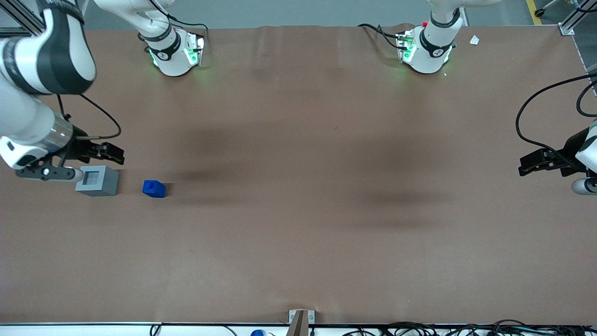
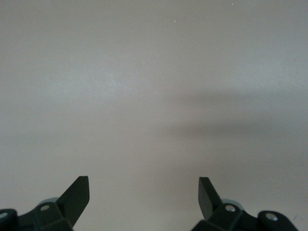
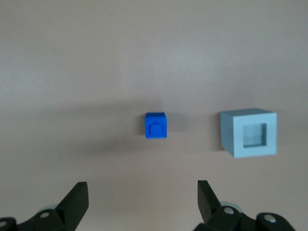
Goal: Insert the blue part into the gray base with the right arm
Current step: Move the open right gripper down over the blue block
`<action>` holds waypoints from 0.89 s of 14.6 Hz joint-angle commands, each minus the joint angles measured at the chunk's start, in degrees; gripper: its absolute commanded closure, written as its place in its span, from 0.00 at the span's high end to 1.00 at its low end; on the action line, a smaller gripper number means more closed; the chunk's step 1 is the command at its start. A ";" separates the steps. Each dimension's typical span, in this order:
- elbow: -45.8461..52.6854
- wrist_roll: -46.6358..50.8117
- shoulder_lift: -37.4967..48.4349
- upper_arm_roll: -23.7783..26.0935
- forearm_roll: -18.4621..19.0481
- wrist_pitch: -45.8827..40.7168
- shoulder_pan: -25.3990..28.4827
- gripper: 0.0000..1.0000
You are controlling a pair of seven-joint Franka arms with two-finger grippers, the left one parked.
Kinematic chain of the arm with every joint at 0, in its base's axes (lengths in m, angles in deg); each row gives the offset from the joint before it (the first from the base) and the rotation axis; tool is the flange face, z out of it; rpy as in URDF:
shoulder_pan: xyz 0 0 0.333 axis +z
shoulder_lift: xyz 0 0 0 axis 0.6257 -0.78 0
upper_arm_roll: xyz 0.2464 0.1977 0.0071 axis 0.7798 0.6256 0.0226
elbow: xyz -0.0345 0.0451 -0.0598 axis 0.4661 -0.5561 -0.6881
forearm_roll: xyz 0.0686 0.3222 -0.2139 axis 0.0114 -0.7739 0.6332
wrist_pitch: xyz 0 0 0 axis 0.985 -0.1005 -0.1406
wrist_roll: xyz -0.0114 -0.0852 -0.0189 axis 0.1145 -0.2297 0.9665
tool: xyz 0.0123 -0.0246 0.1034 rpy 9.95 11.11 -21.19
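The blue part (image 1: 154, 188) lies on the brown table beside the gray base (image 1: 98, 180), a short gap between them. The base stands upright, its square recess facing up and empty. My right arm's gripper (image 1: 112, 154) hovers above the table close to the gray base, slightly farther from the front camera than it. In the right wrist view the gripper (image 3: 142, 187) is open and empty. There the blue part (image 3: 156, 125) sits ahead of the gap between the fingers, stub end toward the camera, and the gray base (image 3: 249, 133) stands beside it.
Both objects sit toward the working arm's end of the brown table cover (image 1: 298, 233). Two arm bases (image 1: 175, 51) (image 1: 426, 49) stand at the table's back edge. A small metal bracket (image 1: 301, 319) sits at the front edge, a white scrap (image 1: 474, 40) at the back.
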 commanded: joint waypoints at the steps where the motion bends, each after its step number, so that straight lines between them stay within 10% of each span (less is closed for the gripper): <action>1: -7.62 1.00 0.79 0.03 0.95 7.38 -0.34 1.00; 13: -14.49 0.03 -9.48 -0.05 1.03 26.56 -0.96 1.00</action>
